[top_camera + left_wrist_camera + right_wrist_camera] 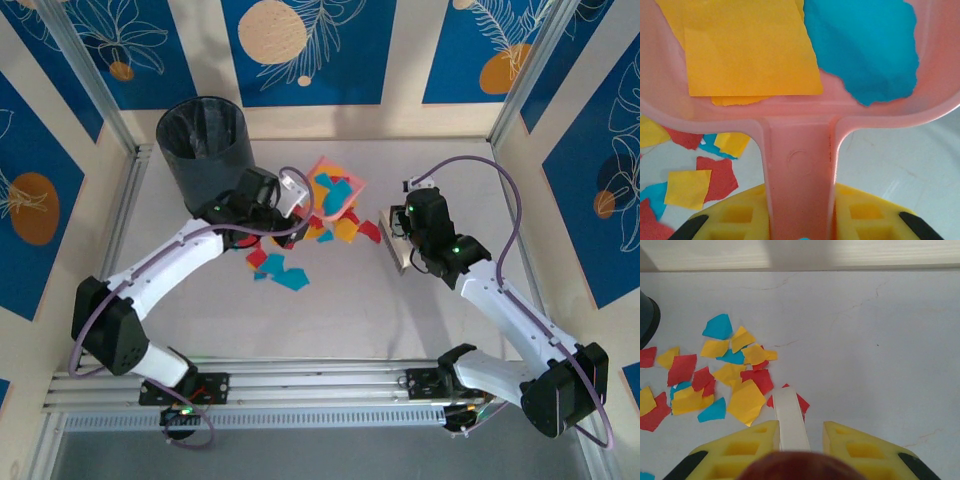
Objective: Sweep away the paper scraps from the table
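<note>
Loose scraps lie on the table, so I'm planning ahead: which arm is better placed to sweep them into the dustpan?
Likely right: the right pincer grips the sweeping tool beside the paper scraps; the left pincer holds the pink dustpan.

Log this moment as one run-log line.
left claw: shut on dustpan handle | right claw: shut on white tool | dustpan: holds some paper scraps | more scraps loose on table

White table (pixel 400 320) carried red, yellow, blue paper scraps (pixel 282 272) mid-surface; black bin (pixel 205 150) stood far-left corner.
</note>
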Robot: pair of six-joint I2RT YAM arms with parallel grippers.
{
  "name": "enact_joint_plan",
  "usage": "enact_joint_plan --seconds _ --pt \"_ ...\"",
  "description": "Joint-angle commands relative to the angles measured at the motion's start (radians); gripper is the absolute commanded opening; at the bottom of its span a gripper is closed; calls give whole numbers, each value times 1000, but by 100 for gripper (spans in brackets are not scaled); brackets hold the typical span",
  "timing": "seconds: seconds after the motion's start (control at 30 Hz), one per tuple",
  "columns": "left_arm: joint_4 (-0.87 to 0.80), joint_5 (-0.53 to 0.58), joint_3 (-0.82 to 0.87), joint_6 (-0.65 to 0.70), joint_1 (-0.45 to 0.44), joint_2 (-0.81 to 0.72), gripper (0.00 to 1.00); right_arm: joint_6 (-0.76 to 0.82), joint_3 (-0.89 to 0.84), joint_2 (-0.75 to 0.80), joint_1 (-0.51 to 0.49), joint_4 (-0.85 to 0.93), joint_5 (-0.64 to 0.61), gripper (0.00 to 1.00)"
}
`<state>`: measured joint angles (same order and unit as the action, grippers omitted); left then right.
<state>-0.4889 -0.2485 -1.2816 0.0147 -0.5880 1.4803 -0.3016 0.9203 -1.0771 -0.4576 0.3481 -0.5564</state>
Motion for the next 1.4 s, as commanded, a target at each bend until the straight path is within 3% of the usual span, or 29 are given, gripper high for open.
enact_joint_plan --seconds 0.0,0.7,1.37 --pt "-12 -106 -85 -45 47 -30 0 -13 -9 2 5 -56 14 0" --pt "-65 -271 -320 -212 295 3 0 -25 -1 -15 8 -46 27 0" --pt "7 -352 -345 -555 503 50 0 -31 10 -21 7 -24 21 0"
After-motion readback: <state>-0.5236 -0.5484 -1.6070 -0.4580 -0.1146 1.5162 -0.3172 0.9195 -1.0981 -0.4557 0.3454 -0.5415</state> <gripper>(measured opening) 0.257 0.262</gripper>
